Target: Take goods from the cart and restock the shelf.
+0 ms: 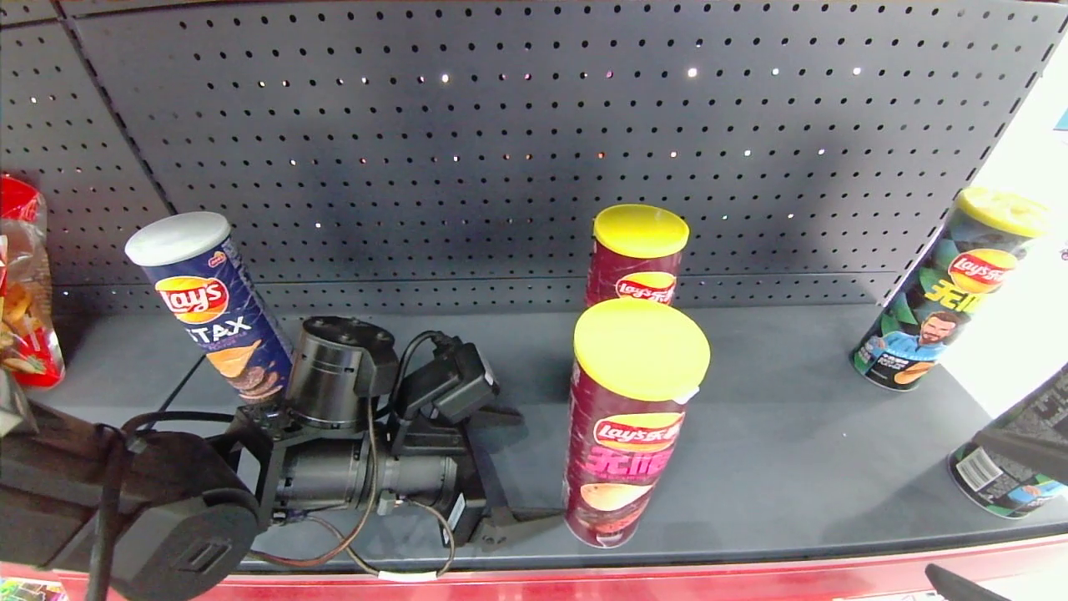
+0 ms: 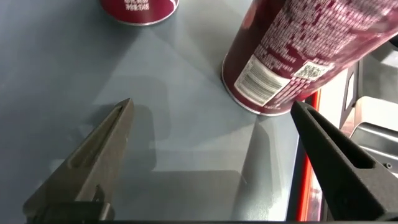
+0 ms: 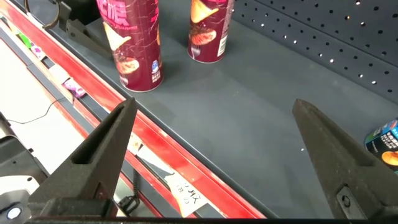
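The left gripper [image 2: 212, 104] lies low over the grey shelf [image 2: 74, 68], jaws spread and empty, with the front maroon chip can [image 2: 292, 56] standing just beyond one fingertip. The head view adds that can's yellow lid and a tilted blue chip can [image 1: 213, 309] behind the arm. The right gripper [image 3: 214, 106], likewise spread and empty, hangs over the shelf's red front strip [image 3: 155, 155]; its wrist view shows paper labels there, the rear maroon chip can [image 3: 208, 31] and a green-and-black can [image 3: 385, 143].
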Robot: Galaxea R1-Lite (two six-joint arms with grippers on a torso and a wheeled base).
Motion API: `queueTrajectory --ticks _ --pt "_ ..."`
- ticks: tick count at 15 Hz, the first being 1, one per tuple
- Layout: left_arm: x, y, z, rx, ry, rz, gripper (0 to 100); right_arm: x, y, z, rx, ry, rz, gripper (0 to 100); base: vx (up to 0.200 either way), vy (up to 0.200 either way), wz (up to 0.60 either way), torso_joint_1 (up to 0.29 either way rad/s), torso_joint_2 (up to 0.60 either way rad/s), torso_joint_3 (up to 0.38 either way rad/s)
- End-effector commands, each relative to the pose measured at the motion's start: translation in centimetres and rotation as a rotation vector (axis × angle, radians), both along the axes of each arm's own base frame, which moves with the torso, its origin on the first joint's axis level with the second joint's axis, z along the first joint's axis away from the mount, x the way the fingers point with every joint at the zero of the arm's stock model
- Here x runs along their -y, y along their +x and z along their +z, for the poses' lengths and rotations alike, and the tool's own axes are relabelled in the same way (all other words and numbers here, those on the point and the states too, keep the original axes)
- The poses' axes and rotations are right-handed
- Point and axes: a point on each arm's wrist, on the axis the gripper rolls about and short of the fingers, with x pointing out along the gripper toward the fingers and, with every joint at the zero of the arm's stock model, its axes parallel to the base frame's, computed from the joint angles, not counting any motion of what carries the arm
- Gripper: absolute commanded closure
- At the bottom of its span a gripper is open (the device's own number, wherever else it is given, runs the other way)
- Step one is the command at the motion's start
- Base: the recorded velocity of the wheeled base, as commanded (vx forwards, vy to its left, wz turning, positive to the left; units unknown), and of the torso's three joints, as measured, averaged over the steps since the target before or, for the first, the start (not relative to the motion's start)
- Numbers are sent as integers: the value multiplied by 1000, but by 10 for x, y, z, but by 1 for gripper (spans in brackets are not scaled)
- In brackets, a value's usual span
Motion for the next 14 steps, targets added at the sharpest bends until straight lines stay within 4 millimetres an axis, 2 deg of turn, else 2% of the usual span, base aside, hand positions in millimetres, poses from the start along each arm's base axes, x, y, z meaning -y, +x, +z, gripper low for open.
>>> queueTrajectory --ticks 1,14 --pt "-1 0 -1 -2 2 4 0 0 0 0 -1 -1 0 0 0 0 0 0 0 0" --pt "-3 5 -5 -14 11 20 0 0 0 0 0 0 0 0 0 0 0 0 0 0"
